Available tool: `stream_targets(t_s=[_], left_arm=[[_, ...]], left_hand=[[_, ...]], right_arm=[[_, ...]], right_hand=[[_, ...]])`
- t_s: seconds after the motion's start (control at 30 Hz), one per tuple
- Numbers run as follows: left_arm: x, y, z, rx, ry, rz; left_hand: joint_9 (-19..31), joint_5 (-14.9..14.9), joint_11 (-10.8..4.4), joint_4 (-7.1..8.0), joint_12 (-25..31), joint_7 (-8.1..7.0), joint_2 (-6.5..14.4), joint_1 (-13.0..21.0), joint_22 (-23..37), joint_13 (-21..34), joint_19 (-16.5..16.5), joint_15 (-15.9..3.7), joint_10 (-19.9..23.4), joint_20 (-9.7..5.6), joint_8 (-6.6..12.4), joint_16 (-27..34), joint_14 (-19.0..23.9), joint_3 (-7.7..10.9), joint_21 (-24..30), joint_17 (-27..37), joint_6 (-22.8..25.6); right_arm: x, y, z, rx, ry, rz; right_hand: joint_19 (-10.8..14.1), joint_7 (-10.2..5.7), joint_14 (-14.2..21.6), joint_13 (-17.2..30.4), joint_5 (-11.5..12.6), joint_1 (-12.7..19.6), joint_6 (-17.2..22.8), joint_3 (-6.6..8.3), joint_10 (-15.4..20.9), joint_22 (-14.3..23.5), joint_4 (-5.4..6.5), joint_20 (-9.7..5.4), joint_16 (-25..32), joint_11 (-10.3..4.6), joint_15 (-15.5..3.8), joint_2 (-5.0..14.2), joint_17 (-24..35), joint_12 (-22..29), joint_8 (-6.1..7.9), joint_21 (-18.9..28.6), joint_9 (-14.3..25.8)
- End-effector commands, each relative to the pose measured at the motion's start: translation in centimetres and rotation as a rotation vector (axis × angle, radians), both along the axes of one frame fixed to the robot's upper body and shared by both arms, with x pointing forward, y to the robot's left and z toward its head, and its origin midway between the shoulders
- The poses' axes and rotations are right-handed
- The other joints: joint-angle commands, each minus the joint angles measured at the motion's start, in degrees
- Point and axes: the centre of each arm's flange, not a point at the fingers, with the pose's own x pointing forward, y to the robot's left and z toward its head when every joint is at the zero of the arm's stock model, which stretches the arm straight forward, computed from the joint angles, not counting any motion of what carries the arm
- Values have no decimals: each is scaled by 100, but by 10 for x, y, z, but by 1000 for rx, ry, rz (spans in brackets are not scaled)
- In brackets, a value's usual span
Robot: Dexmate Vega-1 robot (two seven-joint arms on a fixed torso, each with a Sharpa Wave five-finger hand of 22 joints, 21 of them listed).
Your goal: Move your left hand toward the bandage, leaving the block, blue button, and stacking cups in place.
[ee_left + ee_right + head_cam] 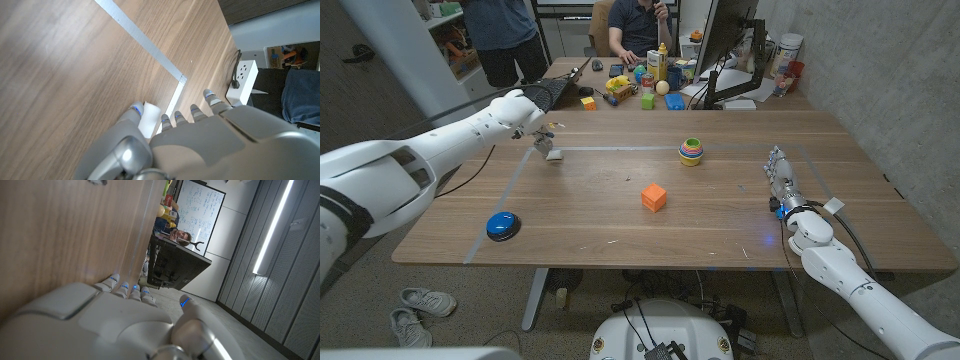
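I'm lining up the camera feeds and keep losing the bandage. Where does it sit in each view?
Head view: the bandage, a small white roll, sits at the table's far left, just under the left hand, by the tape line's corner.
Left wrist view: a white piece between the fingertips, probably the bandage.
Right wrist view: not seen.
Shared landmark: the tape line's corner.

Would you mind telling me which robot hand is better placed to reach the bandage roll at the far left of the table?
The left robot hand. It is already at the bandage, with its fingers beside the white roll. The right robot hand sits across the table, beyond the orange block and stacking cups.
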Motion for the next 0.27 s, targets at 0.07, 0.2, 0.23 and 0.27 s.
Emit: stream_targets(t_s=[0.07, 0.2, 0.23, 0.27], left_arm=[[3, -1, 0, 6, 2, 0], [3, -1, 0, 7, 2, 2], [3, -1, 0, 11, 1, 2], [3, -1, 0, 8, 1, 1]], left_hand=[[13, -15, 8, -35, -5, -22, 19, 76, 29, 24, -43, -214, -447, 16, 35, -5, -302, 35, -6, 17, -717], [17, -26, 4, -31, 0, -23, 29, 83, 33, 26, -44, -213, -441, 4, 42, -2, -307, 43, -4, 22, -710], [18, -28, 3, -30, 0, -23, 30, 84, 33, 27, -43, -217, -444, 2, 43, -1, -307, 44, -3, 23, -709], [19, -30, 10, -29, 3, -23, 33, 85, 34, 27, -45, -215, -438, 0, 45, 0, -306, 46, -3, 24, -707]], right_arm=[[2, -3, 0, 0, 0, -3], [2, -2, 1, -1, -1, -1], [2, -2, 1, -1, -1, -1], [2, -2, 1, -1, -1, -1]], right_hand=[[25, 11, -258, 22, -7, 3, 28, -22, 4, 22, 9, -449, 27, -1, -96, 730, 12, 37, 13, 32, 27], [25, 10, -256, 22, -6, 4, 28, -23, 10, 21, 8, -452, 26, -2, -101, 729, 11, 37, 11, 31, 27], [27, 12, -254, 22, -6, 4, 29, -23, 9, 21, 8, -446, 26, 1, -103, 729, 11, 36, 11, 32, 27], [24, 9, -255, 22, -6, 5, 29, -23, 13, 21, 8, -449, 24, 0, -101, 729, 11, 37, 10, 30, 27]])
